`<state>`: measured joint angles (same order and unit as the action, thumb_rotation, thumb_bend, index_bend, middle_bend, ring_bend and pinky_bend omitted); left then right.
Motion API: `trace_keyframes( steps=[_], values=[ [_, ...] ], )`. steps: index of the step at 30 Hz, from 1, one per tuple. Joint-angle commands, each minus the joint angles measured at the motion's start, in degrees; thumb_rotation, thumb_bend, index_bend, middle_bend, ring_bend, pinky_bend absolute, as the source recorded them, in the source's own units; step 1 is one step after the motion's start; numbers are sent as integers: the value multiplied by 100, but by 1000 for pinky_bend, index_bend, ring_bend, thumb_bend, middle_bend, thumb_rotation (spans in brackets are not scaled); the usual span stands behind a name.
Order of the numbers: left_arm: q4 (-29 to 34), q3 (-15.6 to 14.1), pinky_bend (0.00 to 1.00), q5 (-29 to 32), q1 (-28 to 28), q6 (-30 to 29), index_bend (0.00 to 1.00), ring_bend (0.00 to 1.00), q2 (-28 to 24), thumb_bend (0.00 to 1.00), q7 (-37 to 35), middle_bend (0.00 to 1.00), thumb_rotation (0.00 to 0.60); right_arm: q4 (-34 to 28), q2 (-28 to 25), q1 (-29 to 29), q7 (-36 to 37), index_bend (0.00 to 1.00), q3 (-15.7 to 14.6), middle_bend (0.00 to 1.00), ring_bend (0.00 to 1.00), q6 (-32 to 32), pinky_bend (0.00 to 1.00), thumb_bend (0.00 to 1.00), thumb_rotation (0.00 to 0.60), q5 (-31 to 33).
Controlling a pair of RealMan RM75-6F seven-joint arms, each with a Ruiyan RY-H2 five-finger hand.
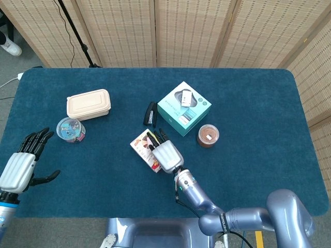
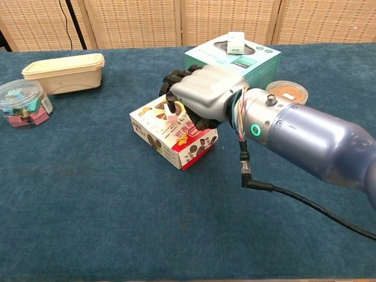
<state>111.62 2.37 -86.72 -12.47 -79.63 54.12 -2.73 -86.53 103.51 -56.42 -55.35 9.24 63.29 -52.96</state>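
The right hand [image 1: 166,155] lies over the red-and-white printed cardboard snack box [image 2: 170,134], its dark fingers [image 2: 174,94] curled down onto the box's top face; whether they actually clamp the box the views do not settle. The box lies flat near the middle of the blue cloth-covered worktop [image 1: 248,170], one corner pointing toward the robot.

From the box, a small black stapler-like object [image 1: 150,113] lies at about 12 o'clock, near but apart. A teal square carton [image 1: 183,108] with a small white item on its lid sits at about 1 o'clock, and a round brown-lidded tub [image 1: 208,135] at about 3 o'clock.

The left hand [image 1: 20,164] hovers at the worktop's near left edge, fingers spread and holding nothing. Nearest to it, at its 1 o'clock, is a clear round plastic jar of coloured bits [image 1: 70,129], with a beige lidded plastic lunch box [image 1: 88,104] just beyond the jar.
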Motion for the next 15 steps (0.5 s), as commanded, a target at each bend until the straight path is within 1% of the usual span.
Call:
trace_keyframes(
  steps=[1,15],
  values=[
    [6,4,0,-3,3,1,0,0,11,193,27,0,600,31,32,2,-2,284,-16,0,0,-17,0,1000,600,-8],
    [12,23,0,0,14,26,0,0,22,193,43,0,600,121,148,58,-35,297,-103,0,0,-10,0,1000,600,-97]
  ],
)
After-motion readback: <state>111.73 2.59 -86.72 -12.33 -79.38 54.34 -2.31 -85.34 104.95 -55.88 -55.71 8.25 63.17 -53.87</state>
